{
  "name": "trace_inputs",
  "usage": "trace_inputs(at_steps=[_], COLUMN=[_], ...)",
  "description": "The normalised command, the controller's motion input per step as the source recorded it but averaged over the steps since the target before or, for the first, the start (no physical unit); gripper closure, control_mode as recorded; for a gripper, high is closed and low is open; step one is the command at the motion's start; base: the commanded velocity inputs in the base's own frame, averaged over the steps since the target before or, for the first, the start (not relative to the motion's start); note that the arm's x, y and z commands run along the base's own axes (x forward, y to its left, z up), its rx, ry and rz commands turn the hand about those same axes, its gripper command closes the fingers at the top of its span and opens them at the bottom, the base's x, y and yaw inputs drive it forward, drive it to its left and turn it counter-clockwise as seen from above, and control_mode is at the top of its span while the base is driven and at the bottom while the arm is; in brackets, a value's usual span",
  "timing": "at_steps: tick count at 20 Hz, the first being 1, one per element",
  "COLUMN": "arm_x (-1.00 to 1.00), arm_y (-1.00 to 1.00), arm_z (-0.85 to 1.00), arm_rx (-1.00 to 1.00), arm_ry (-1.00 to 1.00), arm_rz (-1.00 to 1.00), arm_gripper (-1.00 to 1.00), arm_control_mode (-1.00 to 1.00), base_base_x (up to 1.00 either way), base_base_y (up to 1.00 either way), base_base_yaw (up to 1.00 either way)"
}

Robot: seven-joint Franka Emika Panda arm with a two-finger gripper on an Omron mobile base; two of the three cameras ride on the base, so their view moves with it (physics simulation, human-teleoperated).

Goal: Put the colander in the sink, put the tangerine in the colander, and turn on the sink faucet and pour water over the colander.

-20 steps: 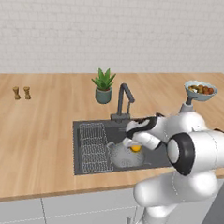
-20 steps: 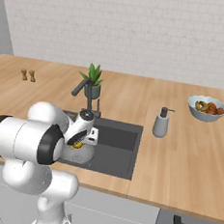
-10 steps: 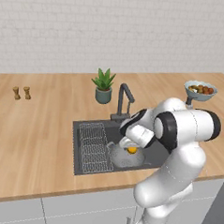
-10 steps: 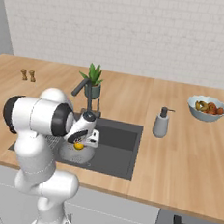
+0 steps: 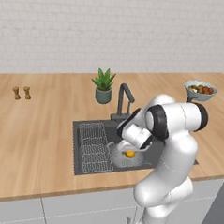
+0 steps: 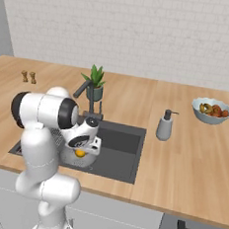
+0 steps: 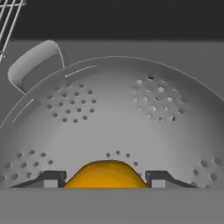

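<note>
Over the colander (image 7: 113,118), the tangerine (image 7: 105,174) is between the gripper's (image 7: 105,178) parted jaws, grip unclear.

You're looking at a white brick wall (image 5: 114,29) behind a long wooden countertop (image 5: 37,128). Grey cabinet fronts (image 6: 126,221) run below it.

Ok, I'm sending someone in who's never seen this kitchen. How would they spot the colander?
Find the dark sink set in the wooden counter, below the faucet. The colander sits in the basin beside the wire rack. It is the round silver bowl full of small holes, with a tangerine just above it.
</note>
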Motion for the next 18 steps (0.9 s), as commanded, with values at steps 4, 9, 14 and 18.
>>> trace_inputs(at_steps=[4, 9, 14, 18], arm_x=[0.07, 0.00, 0.00, -0.14], arm_y=[0.16, 0.13, 0.04, -0.04], arm_z=[-0.19, -0.18, -0.04, 0.19], arm_rx=[0.00, 0.00, 0.00, 0.00], arm_ry=[0.04, 0.04, 0.01, 0.00], arm_rz=[0.00, 0.00, 0.00, -0.01], arm_gripper=[1.00, -1.00, -1.00, -1.00], arm_control_mode=[-1.00, -1.00, -1.00, -1.00], base_base_x=[0.00, 0.00, 0.00, 0.00], base_base_y=[0.00, 0.00, 0.00, 0.00], base_base_yaw=[0.00, 0.00, 0.00, 0.00])
